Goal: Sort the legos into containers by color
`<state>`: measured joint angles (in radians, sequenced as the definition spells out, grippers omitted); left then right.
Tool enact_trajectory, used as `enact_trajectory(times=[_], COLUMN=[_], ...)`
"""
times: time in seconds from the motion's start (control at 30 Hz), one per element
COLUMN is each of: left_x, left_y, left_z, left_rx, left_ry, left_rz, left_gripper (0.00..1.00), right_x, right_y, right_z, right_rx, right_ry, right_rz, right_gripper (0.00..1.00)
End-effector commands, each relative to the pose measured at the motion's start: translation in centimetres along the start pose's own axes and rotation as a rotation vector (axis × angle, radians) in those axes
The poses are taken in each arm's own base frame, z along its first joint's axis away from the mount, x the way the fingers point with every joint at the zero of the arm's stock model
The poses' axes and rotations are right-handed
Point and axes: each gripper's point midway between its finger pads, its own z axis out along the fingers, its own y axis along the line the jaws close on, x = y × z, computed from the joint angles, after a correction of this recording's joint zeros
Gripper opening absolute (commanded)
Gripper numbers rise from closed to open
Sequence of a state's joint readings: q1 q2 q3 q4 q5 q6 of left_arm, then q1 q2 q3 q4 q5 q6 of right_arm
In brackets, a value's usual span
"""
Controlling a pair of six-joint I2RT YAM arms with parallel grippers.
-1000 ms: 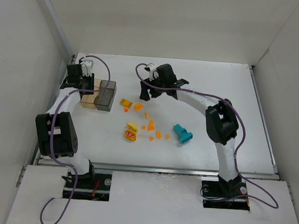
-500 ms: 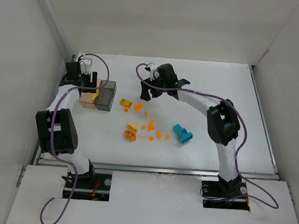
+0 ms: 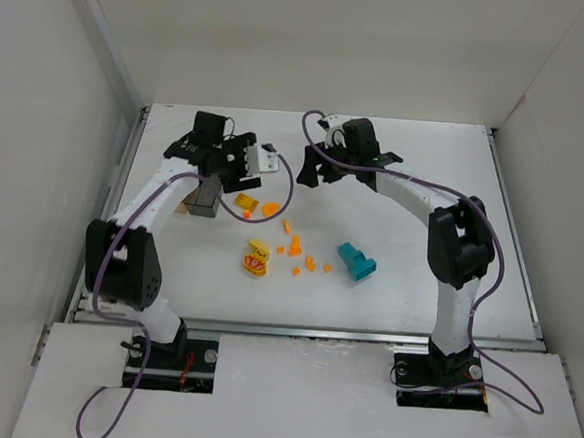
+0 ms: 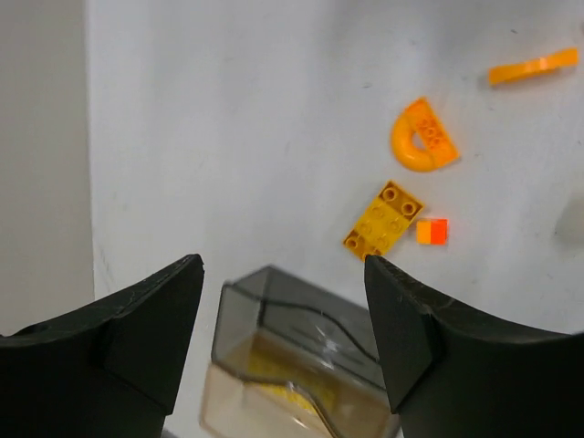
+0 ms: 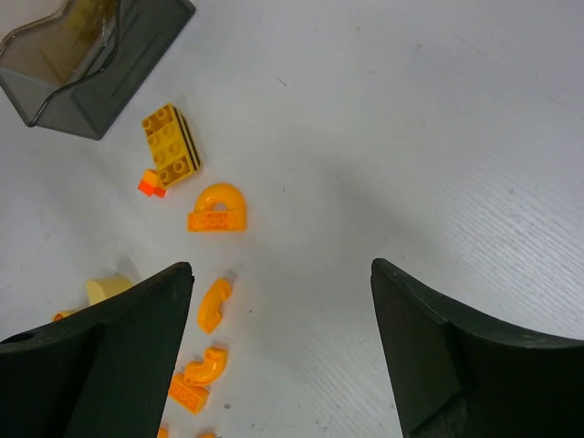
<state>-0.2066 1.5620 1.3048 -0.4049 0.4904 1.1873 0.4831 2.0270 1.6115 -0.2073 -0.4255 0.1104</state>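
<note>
- While both hands hang spread and hold nothing, the sorting looks barely begun: most legos lie loose on the desk (image 3: 424,188).
- Just right of the two adjoining boxes hovers the left hand (image 4: 283,272), fingers wide apart. The grey box (image 4: 301,315) is nearest its fingertips, with the amber box (image 4: 260,411) touching it on the farther side.
- Its closest loose piece is the yellow brick (image 4: 383,217), just beside the grey box. A tiny red-orange bit (image 4: 432,231) sits at the brick's corner and an orange half-arch (image 4: 422,137) lies a little further off.
- Likewise spread, the right hand (image 5: 281,269) hangs above bare desk beside the same cluster, with curved orange bits (image 5: 214,304) close to one finger.
- Well apart from the boxes, on the right arm's side, sits the teal block (image 3: 357,262).
- I judge the brick to be the left hand's likely pick. To do it well, turn the wrist so the fingers straddle the brick's short width. Come straight down, and close only once both pads are below the studs.
- Keep the box-side finger from nudging the grey box, and keep the red-orange bit out of the pinch so that one piece alone lifts.
- Both hands are near one cluster, so one should work while the other waits aside.
</note>
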Motion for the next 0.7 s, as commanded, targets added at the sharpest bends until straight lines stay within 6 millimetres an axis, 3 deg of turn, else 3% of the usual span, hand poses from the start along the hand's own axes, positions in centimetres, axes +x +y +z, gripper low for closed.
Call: enact_trajectory(times=[0.0, 0.07, 0.1, 0.23, 0.37, 0.47, 0.57, 0.67], left_x=[1.7, 1.9, 3.2, 5.6, 5.3, 5.3, 6.7, 8.1], left_y=[-4.9, -5.6, -5.9, -6.1, -7.8, -8.3, -8.2, -8.3], left_z=[3.4, 3.2, 4.0, 4.2, 5.7, 6.5, 7.2, 8.0], left_rx=[0.349, 0.471, 0.519, 0.605, 0.666, 0.670, 0.638, 0.621], left_ry=[-0.001, 0.022, 0.019, 0.054, 0.070, 0.071, 0.133, 0.176], left_rz=[0.238, 0.293, 0.334, 0.419, 0.448, 0.406, 0.383, 0.393], left_gripper=[0.68, 0.70, 0.70, 0.72, 0.72, 0.72, 0.72, 0.65], right_x=[-2.6, -1.8, -2.0, -1.2, -1.5, -1.2, -1.7, -2.1], right_y=[2.9, 2.7, 2.3, 1.4, -0.1, -0.1, -0.3, -0.5], right_z=[-1.9, -2.2, -2.8, -3.2, -3.7, -3.5, -3.7, -4.0], right_rx=[-0.063, -0.051, -0.043, -0.034, -0.018, -0.028, -0.032, -0.034], right_ry=[-0.084, -0.072, -0.080, -0.067, -0.077, -0.068, -0.078, -0.088], right_rz=[-0.058, -0.062, -0.059, -0.050, -0.034, -0.031, -0.040, -0.040], right_gripper=[0.84, 0.85, 0.85, 0.85, 0.85, 0.85, 0.85, 0.85])
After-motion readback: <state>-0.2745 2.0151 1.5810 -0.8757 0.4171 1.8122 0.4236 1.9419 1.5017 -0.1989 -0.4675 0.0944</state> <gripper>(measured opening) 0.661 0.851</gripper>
